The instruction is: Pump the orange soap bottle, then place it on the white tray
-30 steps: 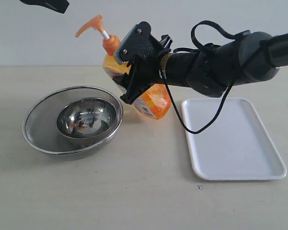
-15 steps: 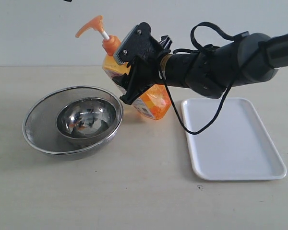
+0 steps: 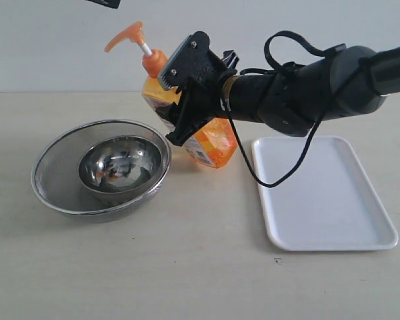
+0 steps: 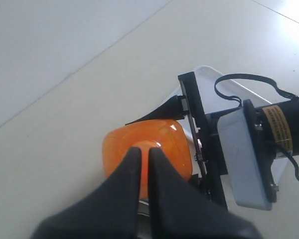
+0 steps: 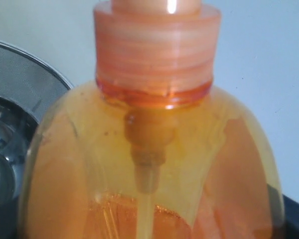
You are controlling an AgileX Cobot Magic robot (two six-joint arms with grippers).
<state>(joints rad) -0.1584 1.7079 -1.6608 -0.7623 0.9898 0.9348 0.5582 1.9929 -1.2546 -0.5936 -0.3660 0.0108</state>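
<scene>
In the exterior view your right fingers (image 3: 189, 59) clamp the tilted orange soap bottle (image 3: 217, 143) at its shoulder, its base low by the bench (image 3: 187, 267). The white tray (image 3: 333, 200) lies apart at the bottle's 4 o'clock. In the left wrist view your left fingers (image 4: 124, 179) are pinched together, empty, above the bottle. The right wrist view shows the bottle's collar and shoulder, close up, and the steel bowl's rim at the left.
</scene>
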